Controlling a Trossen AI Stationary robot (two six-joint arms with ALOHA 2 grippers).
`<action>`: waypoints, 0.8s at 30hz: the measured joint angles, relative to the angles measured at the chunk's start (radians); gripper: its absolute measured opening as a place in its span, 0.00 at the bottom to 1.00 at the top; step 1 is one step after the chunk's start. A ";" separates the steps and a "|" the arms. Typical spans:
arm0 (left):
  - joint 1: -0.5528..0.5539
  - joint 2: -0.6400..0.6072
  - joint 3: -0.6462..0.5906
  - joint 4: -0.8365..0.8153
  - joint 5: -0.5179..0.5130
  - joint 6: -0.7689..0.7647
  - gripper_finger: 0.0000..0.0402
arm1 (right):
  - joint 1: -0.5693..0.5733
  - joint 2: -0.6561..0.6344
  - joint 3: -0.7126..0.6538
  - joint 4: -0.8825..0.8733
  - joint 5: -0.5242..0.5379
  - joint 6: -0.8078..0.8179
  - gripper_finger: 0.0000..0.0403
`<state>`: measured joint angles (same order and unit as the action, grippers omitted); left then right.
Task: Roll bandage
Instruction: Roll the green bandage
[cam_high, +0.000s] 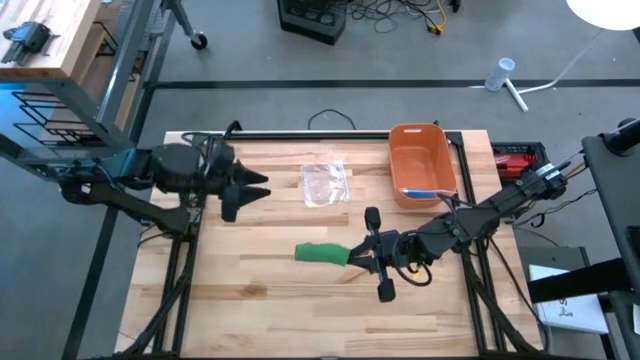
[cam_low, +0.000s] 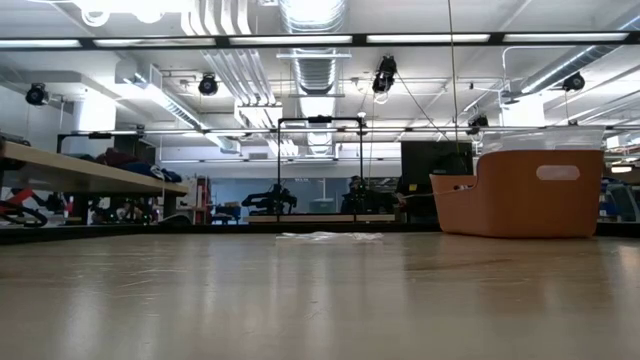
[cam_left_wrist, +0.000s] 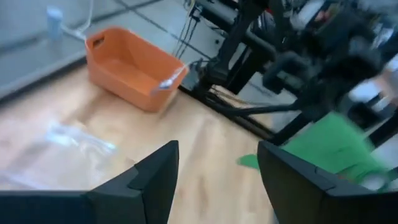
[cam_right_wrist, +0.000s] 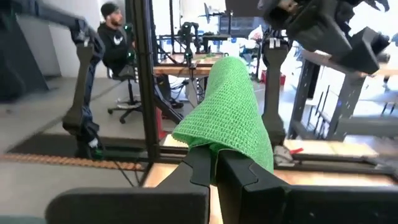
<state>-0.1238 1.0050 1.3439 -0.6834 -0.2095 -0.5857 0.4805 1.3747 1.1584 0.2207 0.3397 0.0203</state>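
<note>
The green bandage (cam_high: 322, 253) is held up above the middle of the wooden table (cam_high: 260, 300), one end pinched by the right gripper (cam_high: 362, 255), while the left gripper (cam_high: 250, 190) hovers, fingers parted and empty, beside a clear plastic bag (cam_high: 325, 183) and an orange bin (cam_high: 421, 163).

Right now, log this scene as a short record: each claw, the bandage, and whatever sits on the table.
right claw: shut on the green bandage, mid table
green bandage: held at one end, rest sticking out toward the left arm
left claw: open, empty, over the table's left part, apart from the bandage
orange bin: far right part of the table, a small light item inside
clear plastic bag: flat on the table between left claw and bin
wooden table: near part bare
</note>
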 joint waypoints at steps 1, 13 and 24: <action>-0.012 0.000 -0.021 0.024 -0.015 0.046 0.53 | -0.001 -0.001 0.000 0.001 0.000 0.027 0.00; -0.038 -0.030 -0.615 0.933 0.088 0.394 0.65 | -0.145 -0.119 0.000 -0.188 -0.005 0.203 0.00; 0.058 0.231 -0.678 1.386 0.087 0.581 0.65 | -0.348 -0.110 0.000 -0.219 -0.269 0.199 0.00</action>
<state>-0.0660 1.2355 0.6655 0.7023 -0.1224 -0.0045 0.1329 1.2644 1.1580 0.0017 0.0711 0.2195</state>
